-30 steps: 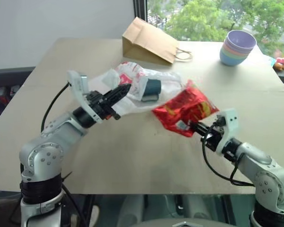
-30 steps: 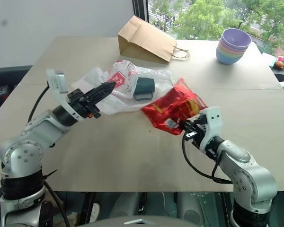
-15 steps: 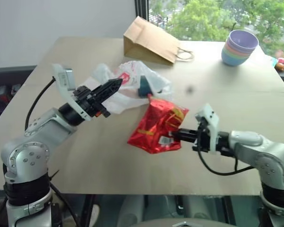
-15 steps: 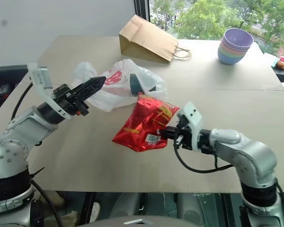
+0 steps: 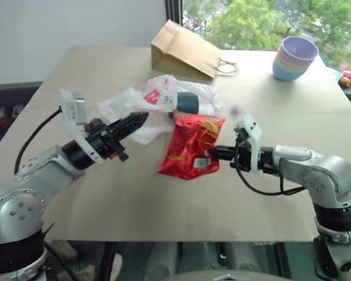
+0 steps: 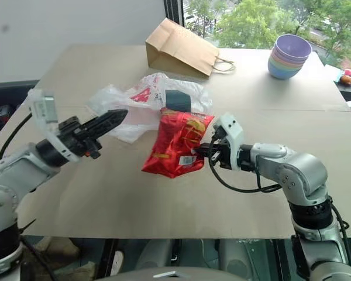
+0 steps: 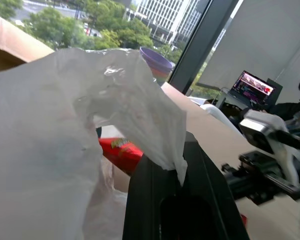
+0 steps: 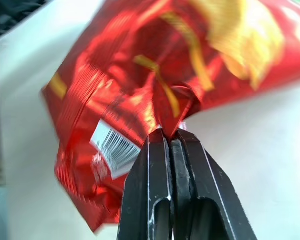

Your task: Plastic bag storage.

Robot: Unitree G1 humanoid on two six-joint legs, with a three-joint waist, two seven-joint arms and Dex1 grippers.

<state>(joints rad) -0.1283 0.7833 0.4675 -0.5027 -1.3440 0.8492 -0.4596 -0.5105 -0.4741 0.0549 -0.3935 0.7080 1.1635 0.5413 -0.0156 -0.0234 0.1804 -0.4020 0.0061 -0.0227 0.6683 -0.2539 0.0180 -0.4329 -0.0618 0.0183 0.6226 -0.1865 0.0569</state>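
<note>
Tabletop (image 5: 134,193): snack packet (image 5: 190,146) overlaps plastic bag (image 5: 158,99).

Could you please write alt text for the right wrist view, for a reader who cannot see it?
The right gripper, its two black fingers shut, pinches the edge of a shiny red snack packet with yellow print and a white barcode label, held over the pale table.

Thin crinkly translucent white plastic bag (image 5: 158,99) with red printed squares, crumpled and spread on the tan table, mid-table in front of the brown paper bag; a dark teal item sits inside; one edge is lifted, pinched, the rest sagging loose
</note>
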